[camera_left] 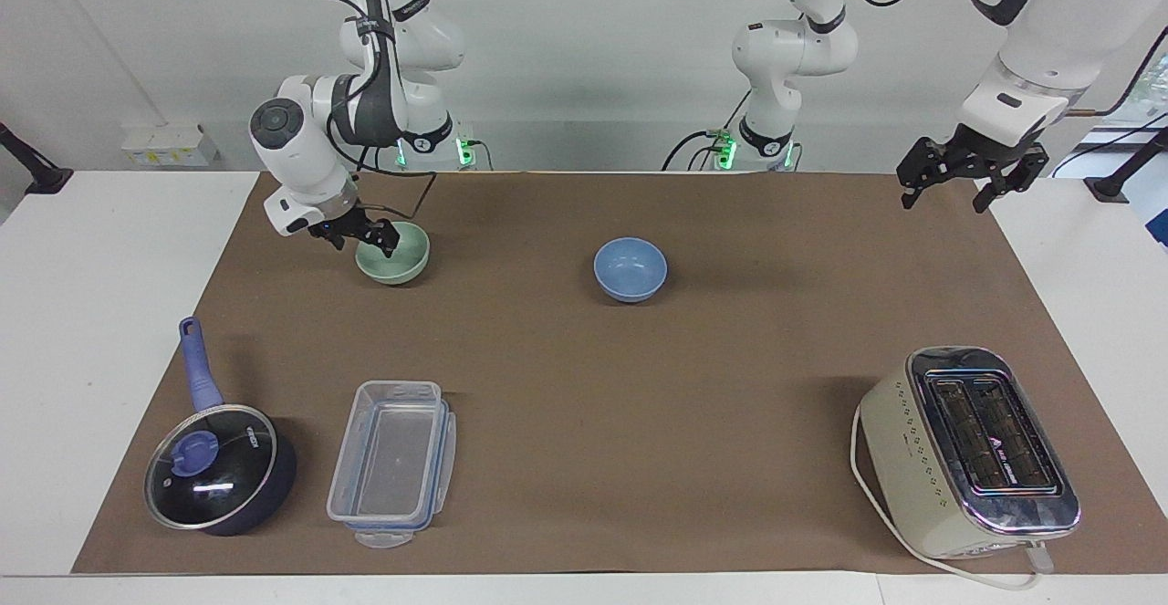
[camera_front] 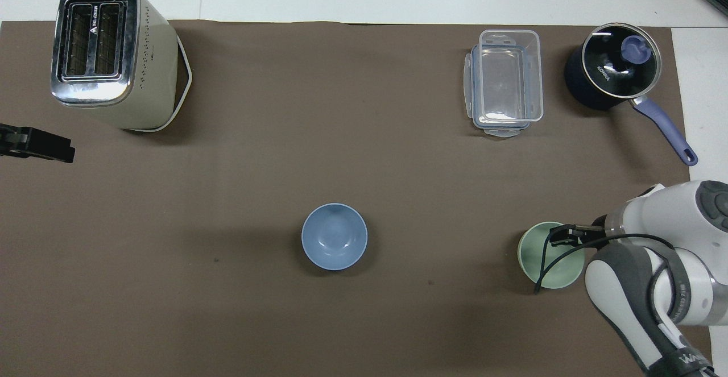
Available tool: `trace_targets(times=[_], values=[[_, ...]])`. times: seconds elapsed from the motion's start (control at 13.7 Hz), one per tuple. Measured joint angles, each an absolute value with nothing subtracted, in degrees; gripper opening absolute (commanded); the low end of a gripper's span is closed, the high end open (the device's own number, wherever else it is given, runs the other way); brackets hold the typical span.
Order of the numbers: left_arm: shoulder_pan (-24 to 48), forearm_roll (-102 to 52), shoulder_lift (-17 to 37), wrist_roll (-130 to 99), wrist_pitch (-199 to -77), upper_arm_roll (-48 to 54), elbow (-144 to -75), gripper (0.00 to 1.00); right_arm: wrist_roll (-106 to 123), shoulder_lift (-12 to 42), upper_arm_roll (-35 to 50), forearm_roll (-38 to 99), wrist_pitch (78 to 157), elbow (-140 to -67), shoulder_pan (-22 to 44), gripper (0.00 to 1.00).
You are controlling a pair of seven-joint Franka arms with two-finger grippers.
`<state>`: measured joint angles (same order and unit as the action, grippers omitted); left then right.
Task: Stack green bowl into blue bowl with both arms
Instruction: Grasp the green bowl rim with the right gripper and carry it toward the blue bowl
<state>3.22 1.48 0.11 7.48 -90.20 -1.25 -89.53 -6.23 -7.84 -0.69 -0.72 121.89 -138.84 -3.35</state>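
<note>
The right gripper (camera_left: 365, 236), jaws spread, straddles the rim of the matte sage-green round bowl (camera_left: 398, 256), not yet gripped. This bowl sits on the worktop toward the right arm's end, well apart from the matte periwinkle-blue round bowl (camera_left: 630, 269). Lifting, transfer and stacking are left. The left gripper (camera_left: 970, 167) waits released.

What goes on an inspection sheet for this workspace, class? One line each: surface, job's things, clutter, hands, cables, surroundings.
Surface: brown paper mat on white table.
Job's things: pale green round bowl and light blue round bowl, apart, both upright.
Clutter: cream toaster, clear plastic container, dark lidded saucepan.
Hands: right hand open at the green bowl's rim; left hand open, waiting over the mat's corner.
Cables: black cables on arms; toaster cord.
Surroundings: white wall.
</note>
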Motion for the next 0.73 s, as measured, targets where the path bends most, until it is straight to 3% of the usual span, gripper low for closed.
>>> trace_targets(times=[0.59, 0.73], values=[[3.22, 1.48, 0.11, 7.48, -90.2, -1.25, -89.53, 1.0, 2.98, -7.82, -0.9, -0.72, 124.2, -142.36, -5.68, 1.0], [3.22, 1.48, 0.1, 7.48, -90.2, -1.25, -89.53, 1.0, 3.13, -7.82, -0.91, -0.72, 124.2, -142.46, -5.69, 0.91]])
